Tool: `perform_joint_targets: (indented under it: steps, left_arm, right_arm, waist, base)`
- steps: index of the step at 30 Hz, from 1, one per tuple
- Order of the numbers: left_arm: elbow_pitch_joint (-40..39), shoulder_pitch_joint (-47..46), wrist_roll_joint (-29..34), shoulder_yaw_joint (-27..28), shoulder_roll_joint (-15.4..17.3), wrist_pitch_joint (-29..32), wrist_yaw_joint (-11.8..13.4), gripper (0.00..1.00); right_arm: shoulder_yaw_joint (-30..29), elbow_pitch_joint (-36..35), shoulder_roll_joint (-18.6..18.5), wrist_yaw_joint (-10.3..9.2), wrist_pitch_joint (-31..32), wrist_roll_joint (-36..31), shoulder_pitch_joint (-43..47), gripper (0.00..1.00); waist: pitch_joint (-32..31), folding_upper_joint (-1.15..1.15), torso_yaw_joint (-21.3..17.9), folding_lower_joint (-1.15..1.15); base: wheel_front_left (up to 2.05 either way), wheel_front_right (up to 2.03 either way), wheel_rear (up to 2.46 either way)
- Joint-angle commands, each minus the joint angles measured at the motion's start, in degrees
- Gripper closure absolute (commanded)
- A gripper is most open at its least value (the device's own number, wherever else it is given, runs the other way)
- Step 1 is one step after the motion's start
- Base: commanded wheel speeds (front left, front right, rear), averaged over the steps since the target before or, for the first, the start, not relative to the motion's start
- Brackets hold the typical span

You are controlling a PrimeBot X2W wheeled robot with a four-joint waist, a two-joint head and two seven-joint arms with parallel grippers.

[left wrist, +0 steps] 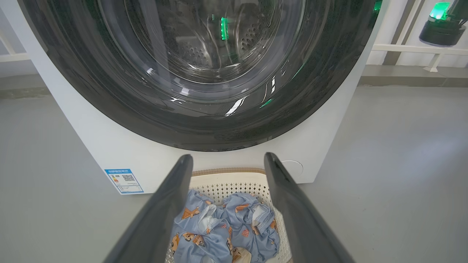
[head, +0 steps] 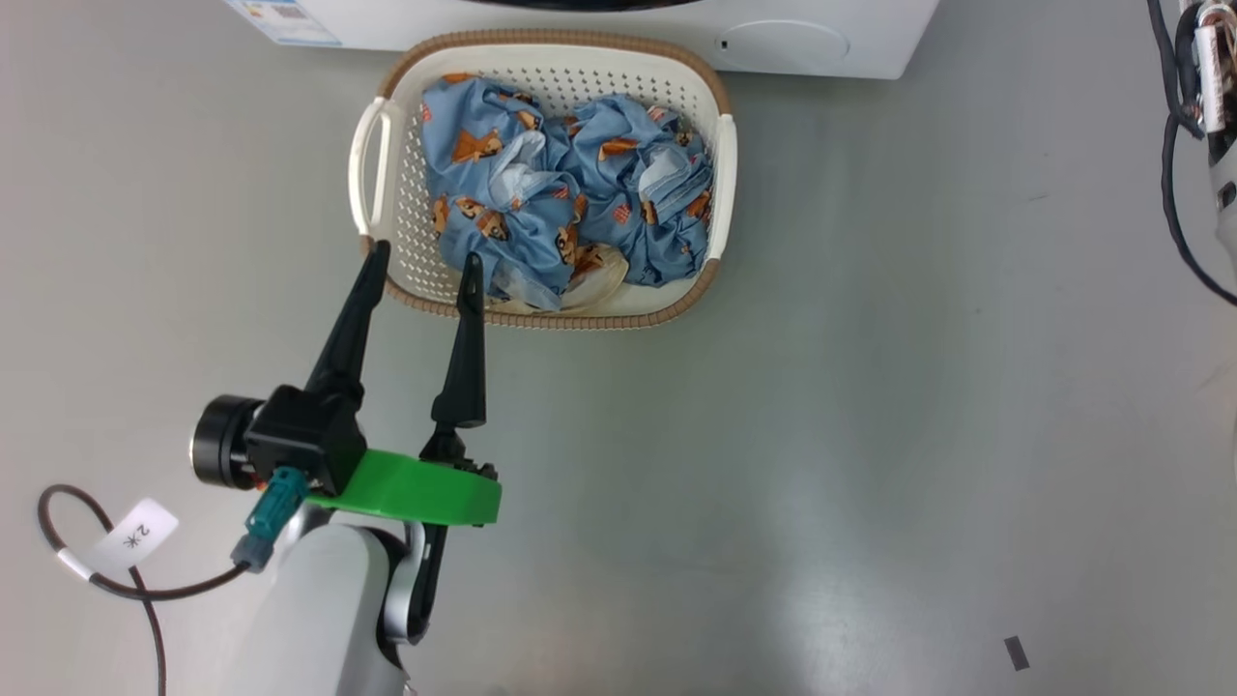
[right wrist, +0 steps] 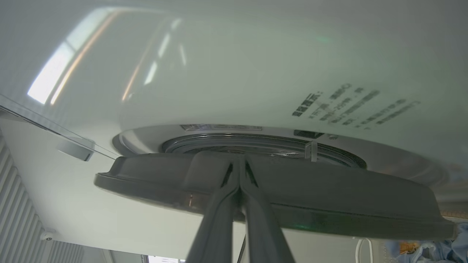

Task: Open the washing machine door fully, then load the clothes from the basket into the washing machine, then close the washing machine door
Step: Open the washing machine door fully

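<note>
While my right gripper (right wrist: 239, 166), tips pressed together, sits at washing machine door (right wrist: 329, 204) rim, I judge door stiff, glossy, slippery; hook edge. My left gripper (head: 425, 253) spread; clothes (head: 565, 193) at 2 o'clock.

clothes (head: 565, 203) heaped in basket (head: 580, 82), before washing machine (head: 599, 29)

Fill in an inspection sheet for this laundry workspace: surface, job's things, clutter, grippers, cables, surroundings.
Surface: grey floor, smooth.
Job's things: clothes heaped in basket before washing machine; washing machine door ajar.
Clutter: one small dark mark on floor.
Grippers: left gripper open, fingers at basket's near corner; right gripper shut, tips at door's edge.
Cables: tagged cable by left arm; dark cables at head view's right edge.
Surroundings: white railing past machine.
</note>
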Motion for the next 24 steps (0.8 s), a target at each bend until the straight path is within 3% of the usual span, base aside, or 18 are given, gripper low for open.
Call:
perform_joint_targets:
  steps: [1, 11, 24]
  left_arm:
    - [-2.17, -0.90, -0.43, 1.29, 1.16, -0.46, 0.83, 0.00]
    - [-2.74, -1.49, -1.69, -0.04, 1.16, -0.46, 1.69, 0.00]
    - [-2.80, -1.48, -2.38, -0.50, 1.16, -0.46, 2.34, 0.00]
  right_arm:
    - [0.71, -0.66, 1.67, 0.52, -0.22, -0.76, -2.10, 1.00]
    - [3.55, 4.95, 2.45, 0.52, -0.11, -4.06, -7.12, 1.00]
    - [5.14, 6.60, 2.71, 0.52, 2.88, -5.04, -7.88, 1.00]
  waist:
    - [0.86, 0.00, 0.84, -0.01]
    - [2.51, 0.00, 2.32, -0.01]
    - [2.31, 0.00, 2.91, -0.01]
  base:
    - [0.00, 0.00, 0.00]
    - [0.00, 0.00, 0.00]
    - [0.00, 0.00, 0.00]
